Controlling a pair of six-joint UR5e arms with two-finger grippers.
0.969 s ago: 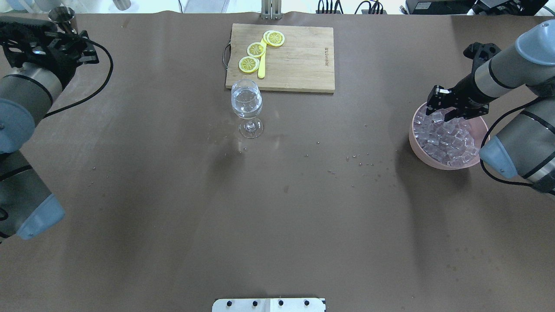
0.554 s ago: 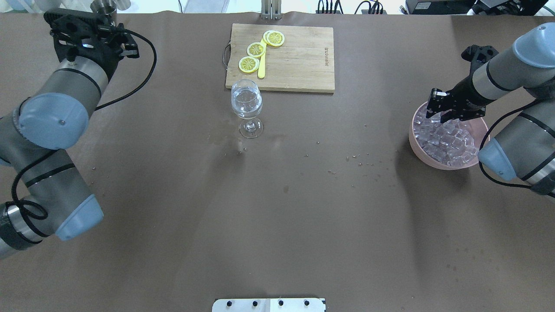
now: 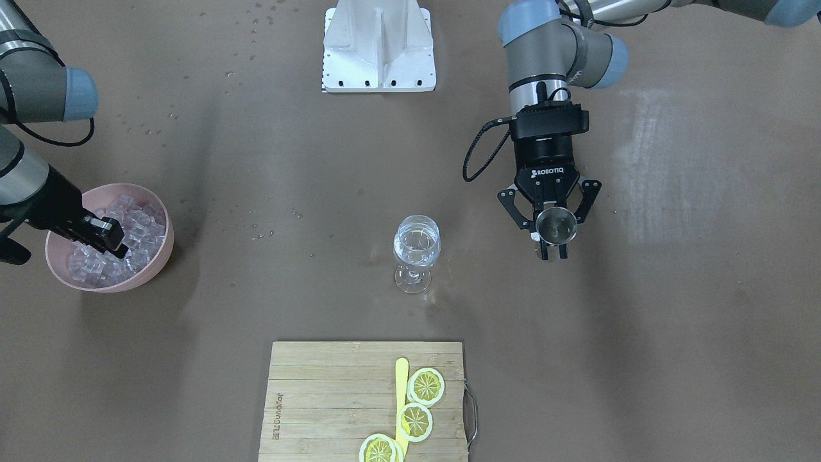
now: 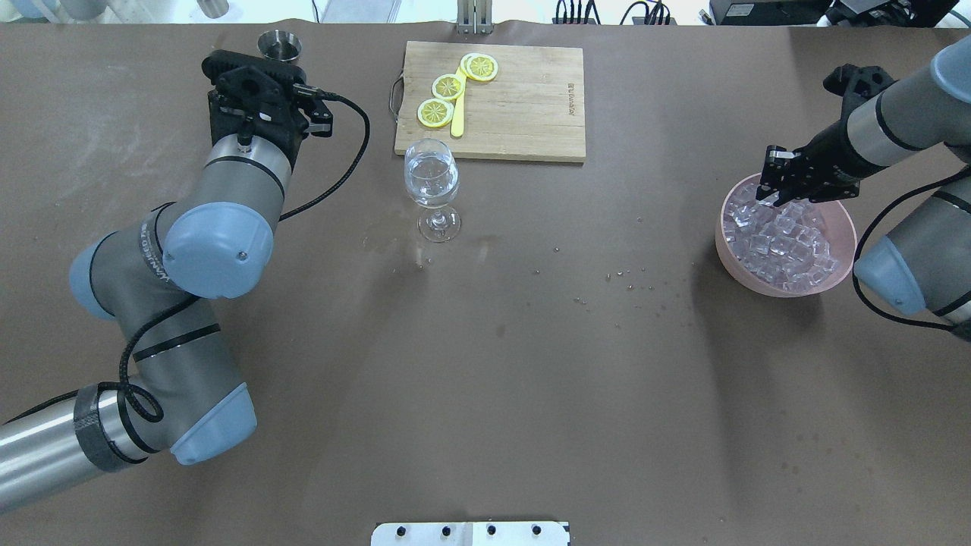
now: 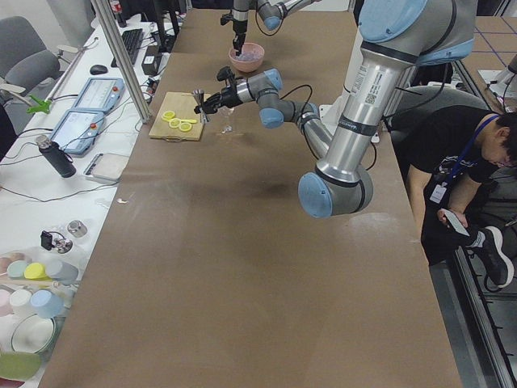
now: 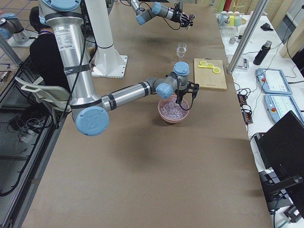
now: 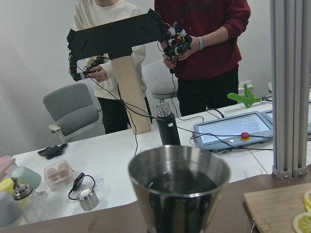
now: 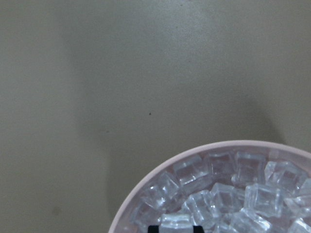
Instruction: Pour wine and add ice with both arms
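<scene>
My left gripper (image 3: 555, 244) is shut on a small steel cup (image 3: 555, 225) and holds it upright above the table, to the left of the wine glass in the overhead view (image 4: 432, 182). The cup stands in the lower middle of the left wrist view (image 7: 179, 189); I cannot tell whether it holds liquid. The glass (image 3: 417, 247) holds a little clear wine. My right gripper (image 4: 777, 195) reaches down into the pink bowl (image 4: 758, 284) of ice (image 4: 789, 243). In the right wrist view its fingertips (image 8: 153, 228) sit either side of one ice cube (image 8: 176, 222).
A wooden cutting board (image 4: 523, 106) with lemon slices (image 4: 448, 86) and a yellow stick lies just behind the glass. The white base block (image 3: 378, 51) stands at the robot's edge. Small droplets dot the table between glass and bowl.
My left arm has swung from the table's far left towards the glass, carrying the steel cup. My right gripper has risen slightly and its fingers have drawn together in the ice.
</scene>
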